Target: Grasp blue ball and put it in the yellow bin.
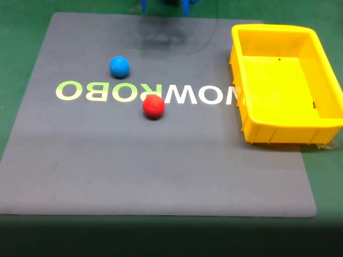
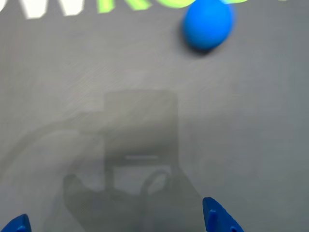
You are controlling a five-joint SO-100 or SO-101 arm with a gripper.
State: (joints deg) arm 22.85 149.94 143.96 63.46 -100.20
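Fixed view: blue ball point(image 1: 119, 66) on grey mat point(image 1: 161, 160), upper left, just above the "ROBO" lettering point(image 1: 144, 93). Red ball point(image 1: 154, 106) below and right of it, apart, touching the lettering's lower edge. Yellow bin point(image 1: 252, 120) at right, sitting on mat's right edge, nothing inside. Mat lies on green table point(image 1: 16, 64).

Wrist view: tool point(image 2: 118, 223) w/ blue fingertips point(image 2: 217, 220) at the bottom corners, wide apart, so open, nothing between them. Ball point(image 2: 208, 24) at top, right of centre, well clear of the tips; the tool's shadow falls on mat between.
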